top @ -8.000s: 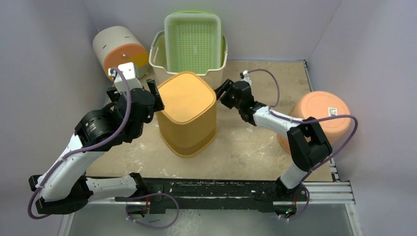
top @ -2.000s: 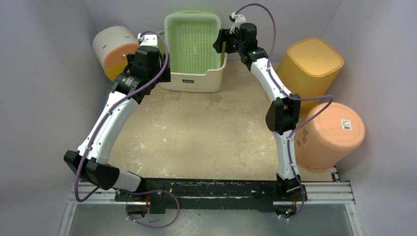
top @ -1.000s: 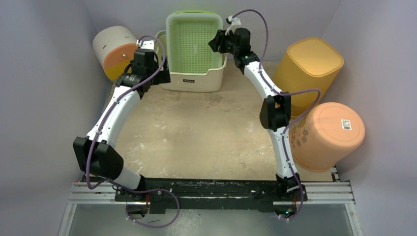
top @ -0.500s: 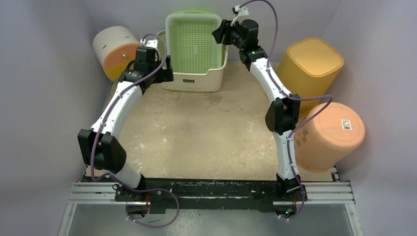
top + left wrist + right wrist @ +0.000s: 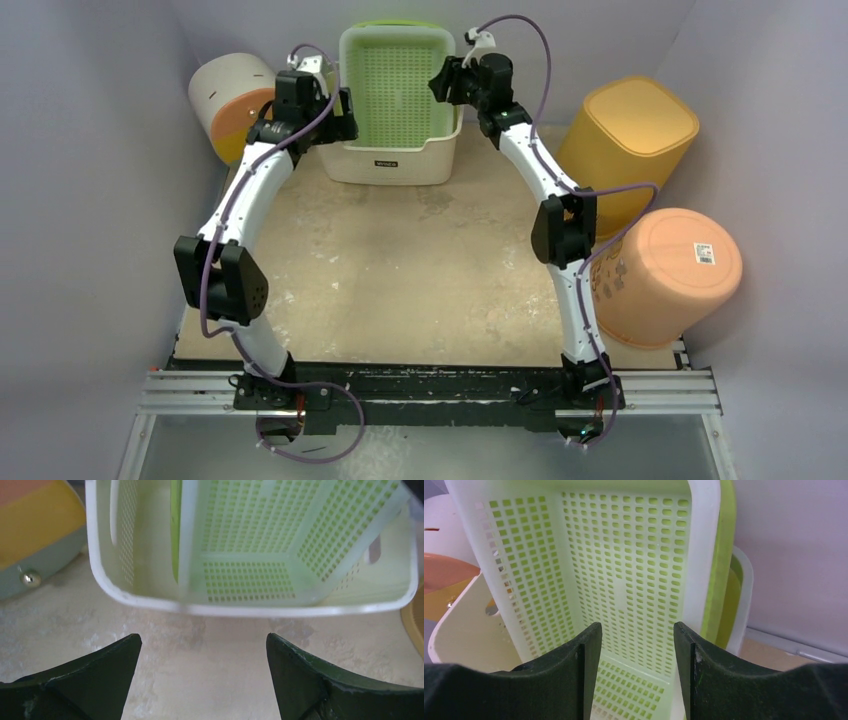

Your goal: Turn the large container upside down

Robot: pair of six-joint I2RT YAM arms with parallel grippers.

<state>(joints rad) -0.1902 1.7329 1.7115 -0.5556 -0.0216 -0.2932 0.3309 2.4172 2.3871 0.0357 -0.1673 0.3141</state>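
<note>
Tub (image 5: 395, 168) of cream plastic, at 12 o'clock on the table (image 5: 400, 270), standing mouth-up against the back wall; a green mesh basket (image 5: 390, 70) is propped on end inside it and rises above its rim. Left gripper (image 5: 203, 639), at the tub's 9 o'clock side: jaws spread wide and holding nothing, with the tub's rim lying just beyond the fingertips in the wrist view. Right gripper (image 5: 636, 627), at the 3 o'clock side and up by the basket's upper edge: jaws about half apart, the mesh wall showing through the gap, nothing clamped. Yellow bin (image 5: 635, 125), at 2 o'clock, base uppermost. Orange bucket (image 5: 665, 270), at 4 o'clock, standing upside down with its labelled base showing. Drum (image 5: 225, 85) with an orange and yellow end, at 10 o'clock, just beside the tub.
</note>
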